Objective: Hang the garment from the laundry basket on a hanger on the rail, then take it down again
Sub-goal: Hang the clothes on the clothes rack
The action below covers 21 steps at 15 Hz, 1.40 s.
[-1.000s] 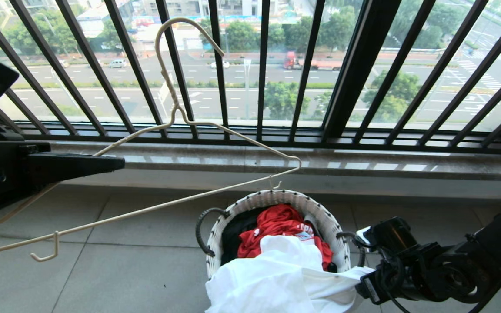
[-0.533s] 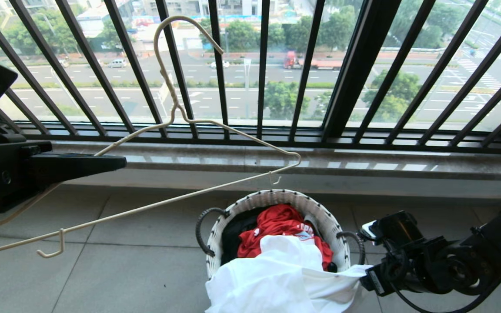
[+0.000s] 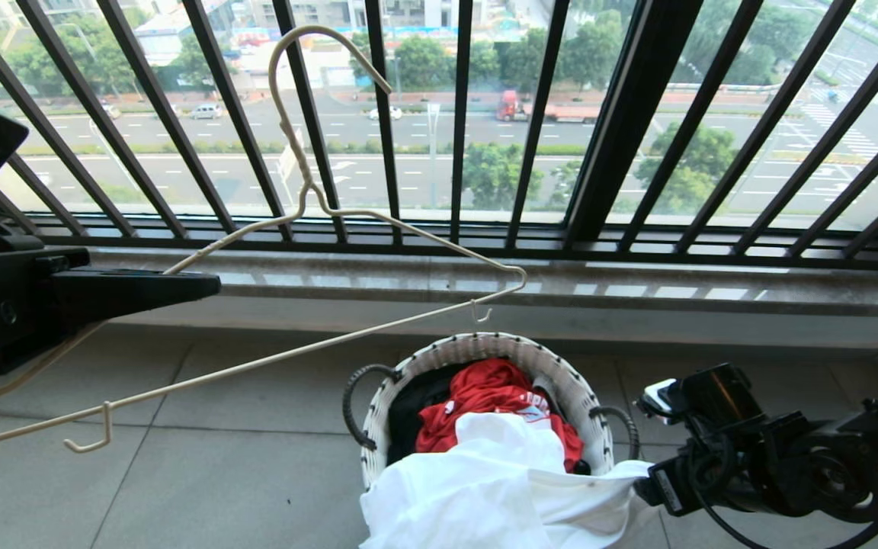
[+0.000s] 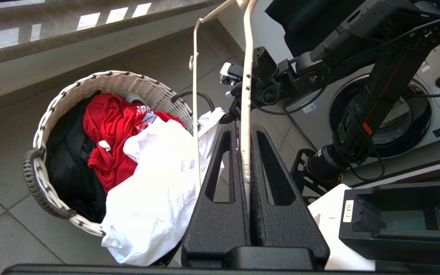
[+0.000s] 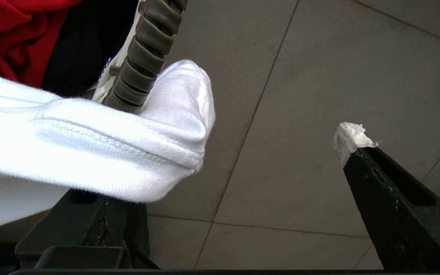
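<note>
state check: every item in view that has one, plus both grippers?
left gripper: shut on the hanger, held up left of the basket
hanger: off the rail, bare, tilted
right gripper: open, one finger under the T-shirt's edge
white T-shirt: unhung, spilling over the basket rim
laundry basket: upright on the floor, full
red garment: crumpled in the basket
black garment: in the basket

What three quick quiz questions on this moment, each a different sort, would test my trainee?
1. True or false: the left tool is shut on the thin cream-white wire hanger.
2. What drapes over the rim of the round white woven basket? A) red garment B) white T-shirt C) black garment
3. Fill in: the right tool stands ____ beside the basket's dark loop handle.

Key: 1 true; 2 B, the white T-shirt; 3 open.
</note>
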Tool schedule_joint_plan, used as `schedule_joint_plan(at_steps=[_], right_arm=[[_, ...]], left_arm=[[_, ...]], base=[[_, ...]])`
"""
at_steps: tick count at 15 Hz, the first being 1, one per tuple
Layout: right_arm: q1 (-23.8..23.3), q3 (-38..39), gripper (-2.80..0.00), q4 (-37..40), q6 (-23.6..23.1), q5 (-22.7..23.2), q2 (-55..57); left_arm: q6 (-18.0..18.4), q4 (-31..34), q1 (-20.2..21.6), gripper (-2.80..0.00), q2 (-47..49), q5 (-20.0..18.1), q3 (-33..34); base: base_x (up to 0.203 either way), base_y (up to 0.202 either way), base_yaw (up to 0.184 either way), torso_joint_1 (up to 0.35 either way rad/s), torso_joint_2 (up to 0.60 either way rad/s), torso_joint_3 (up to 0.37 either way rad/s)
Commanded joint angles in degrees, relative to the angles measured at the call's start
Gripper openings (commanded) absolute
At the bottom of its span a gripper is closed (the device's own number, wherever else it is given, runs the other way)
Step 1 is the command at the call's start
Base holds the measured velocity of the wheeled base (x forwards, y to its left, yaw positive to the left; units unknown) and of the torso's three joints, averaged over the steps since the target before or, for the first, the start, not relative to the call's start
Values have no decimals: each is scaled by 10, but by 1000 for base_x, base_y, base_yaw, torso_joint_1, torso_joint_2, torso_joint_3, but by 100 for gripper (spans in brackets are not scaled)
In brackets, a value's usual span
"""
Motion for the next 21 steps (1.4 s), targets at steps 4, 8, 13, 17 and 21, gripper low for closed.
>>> schedule_joint_plan(at_steps=[4, 8, 13, 17, 21], right_arm=[[-5, -2, 0, -18, -1, -14, 29], [-5, -3, 0, -41, -4, -22, 51], [-5, -4, 0, -89, -11, -28, 69], [-4, 9, 0, -86, -12, -25, 28], [-2, 32, 0, -80, -17, -11, -19]], left_arm=[[-1, 0, 1, -280, -4, -4, 0], [0, 0, 1, -280, -4, -4, 1], [0, -1, 2, -280, -4, -4, 0], [0, -1, 2, -280, -4, -4, 0], [0, -1, 2, -280, -11, -4, 3]], base=[[0, 0, 0, 0, 0, 0], [0, 0, 0, 0, 0, 0], [0, 0, 0, 0, 0, 0], [0, 0, 0, 0, 0, 0], [0, 0, 0, 0, 0, 0]])
